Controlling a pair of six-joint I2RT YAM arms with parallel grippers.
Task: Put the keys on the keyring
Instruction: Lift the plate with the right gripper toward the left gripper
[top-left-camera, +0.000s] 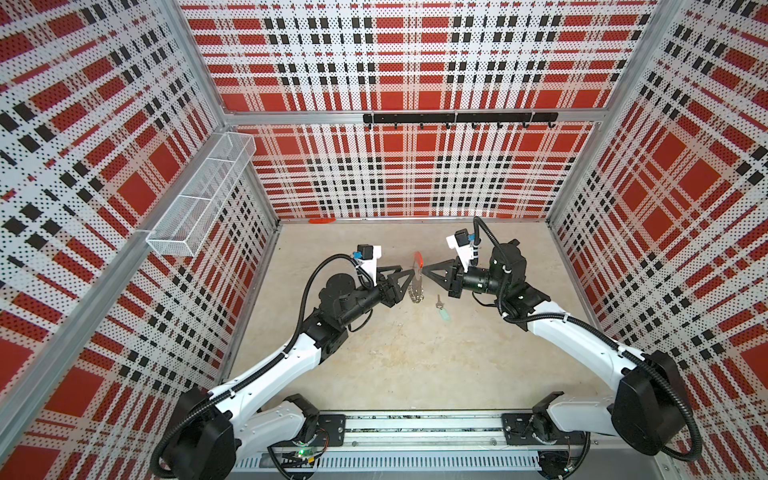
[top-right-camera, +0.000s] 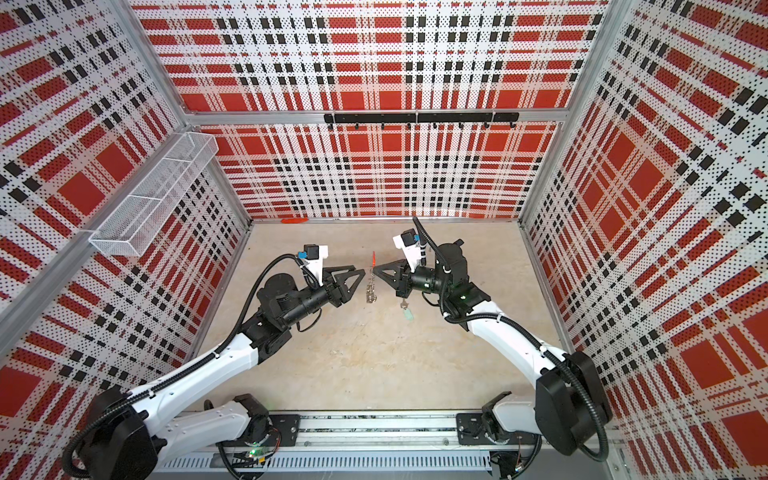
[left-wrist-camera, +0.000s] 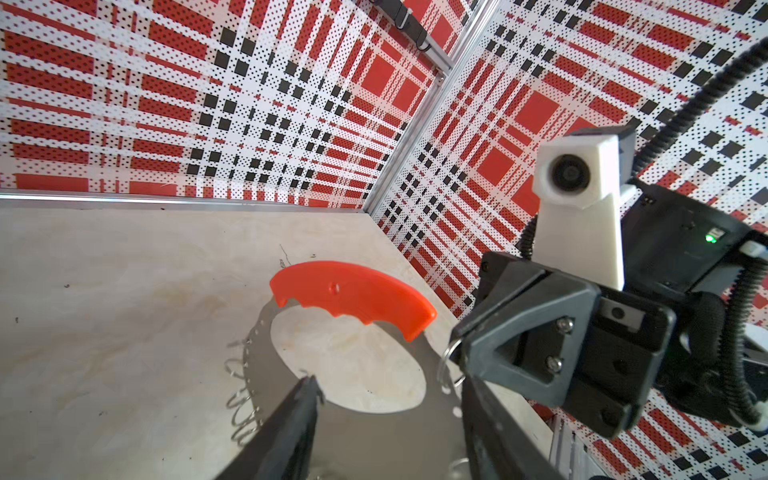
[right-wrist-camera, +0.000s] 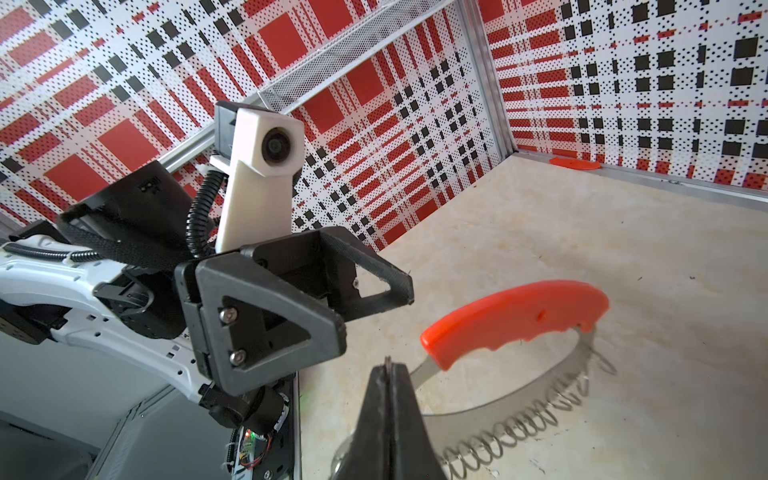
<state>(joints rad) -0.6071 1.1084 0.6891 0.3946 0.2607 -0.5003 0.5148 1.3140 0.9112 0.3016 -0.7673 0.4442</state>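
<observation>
Left fingers (left-wrist-camera: 291, 424): apart, tips at the upright ring's lower band, not clamped.
Keyring (top-left-camera: 417, 277): edge-on in both top views, red grip uppermost.
Right fingers (right-wrist-camera: 374, 409): together, pinching the ring's band.
Key (top-left-camera: 443, 308): flat on the desk (top-left-camera: 395, 365), just right of the ring, nearer than the right fingers; long axis slants far-to-near, tag nearest; right arm closer.

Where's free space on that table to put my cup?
Roomiest: the table in front, bordered by left arm, right arm and base rail. The back strip is bare too, except an orange piece. Crowded: the middle, where left gripper and right gripper meet at the keyring, key lying beside.
</observation>
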